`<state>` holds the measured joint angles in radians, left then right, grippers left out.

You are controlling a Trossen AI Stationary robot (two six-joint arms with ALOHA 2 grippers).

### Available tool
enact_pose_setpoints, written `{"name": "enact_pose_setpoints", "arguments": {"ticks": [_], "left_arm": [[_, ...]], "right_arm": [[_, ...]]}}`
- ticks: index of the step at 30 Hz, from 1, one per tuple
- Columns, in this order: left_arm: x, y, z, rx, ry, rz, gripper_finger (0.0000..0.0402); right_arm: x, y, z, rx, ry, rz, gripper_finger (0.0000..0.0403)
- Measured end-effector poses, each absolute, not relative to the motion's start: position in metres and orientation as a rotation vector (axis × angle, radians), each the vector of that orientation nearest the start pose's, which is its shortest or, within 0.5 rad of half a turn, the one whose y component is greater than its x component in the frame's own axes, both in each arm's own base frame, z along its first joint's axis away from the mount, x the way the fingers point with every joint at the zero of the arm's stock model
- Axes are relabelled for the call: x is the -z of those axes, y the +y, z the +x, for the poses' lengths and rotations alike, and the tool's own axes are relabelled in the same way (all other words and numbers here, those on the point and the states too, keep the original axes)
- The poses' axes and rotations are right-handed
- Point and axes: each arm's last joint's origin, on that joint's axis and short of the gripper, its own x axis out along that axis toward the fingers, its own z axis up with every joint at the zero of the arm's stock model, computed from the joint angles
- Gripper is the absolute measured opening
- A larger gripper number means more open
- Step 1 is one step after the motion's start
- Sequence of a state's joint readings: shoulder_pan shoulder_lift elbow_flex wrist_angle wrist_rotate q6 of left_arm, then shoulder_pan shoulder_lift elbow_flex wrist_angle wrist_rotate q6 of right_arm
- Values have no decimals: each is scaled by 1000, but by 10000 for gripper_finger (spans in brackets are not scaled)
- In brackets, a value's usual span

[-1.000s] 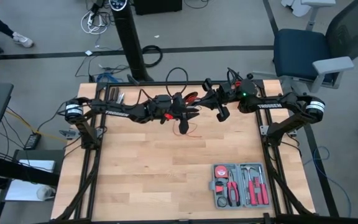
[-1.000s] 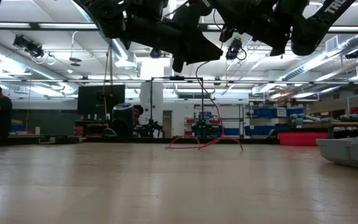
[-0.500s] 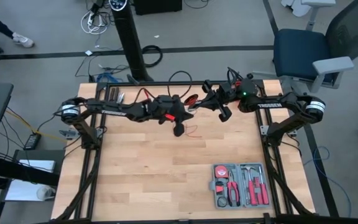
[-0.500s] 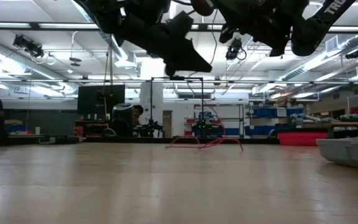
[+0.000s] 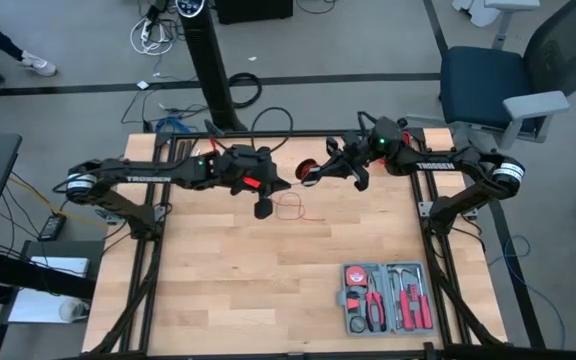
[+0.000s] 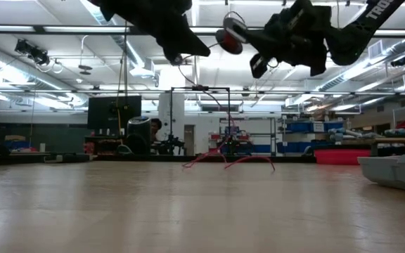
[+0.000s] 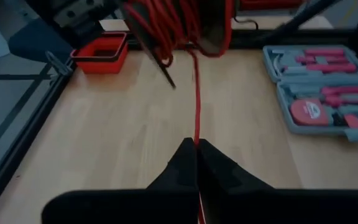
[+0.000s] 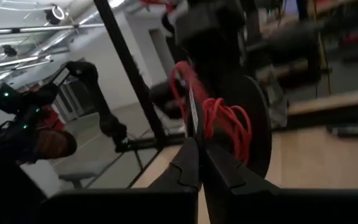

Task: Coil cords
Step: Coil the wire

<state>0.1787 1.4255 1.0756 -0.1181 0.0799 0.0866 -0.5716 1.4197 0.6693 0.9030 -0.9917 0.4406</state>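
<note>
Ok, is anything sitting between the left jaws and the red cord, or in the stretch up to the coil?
Nothing visible. The left gripper is already shut on the red cord, which runs free over bare table up to the coil the right gripper holds. The grey tool case lies off to one side.

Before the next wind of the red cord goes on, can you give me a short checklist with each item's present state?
1. Left claw shut on the red cord: ok; the cord runs straight out from between its tips.
2. Right claw shut on the spool carrying the wound cord: ok, as far as its wrist view shows.
3. Cord taut between left claw and spool: ok in the left wrist view.
4. Loose cord on the table free of knots: cannot tell; a loop lies at.
5. Tool case away from the cord: ok, near the front right corner.
</note>
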Motion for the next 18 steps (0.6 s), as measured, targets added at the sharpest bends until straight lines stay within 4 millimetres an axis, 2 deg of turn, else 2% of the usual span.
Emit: {"name": "enact_pose_setpoints", "arguments": {"ticks": [4, 10, 18], "left_arm": [[-295, 54, 310, -70, 501, 78, 0], [-312, 54, 310, -52, 533, 139, 0], [-306, 55, 308, -98, 624, 108, 0]], "right_arm": [[-246, -132, 252, -435, 52, 382, 1], [-235, -128, 254, -432, 142, 429, 1], [-243, -130, 251, -443, 97, 409, 0]]}}
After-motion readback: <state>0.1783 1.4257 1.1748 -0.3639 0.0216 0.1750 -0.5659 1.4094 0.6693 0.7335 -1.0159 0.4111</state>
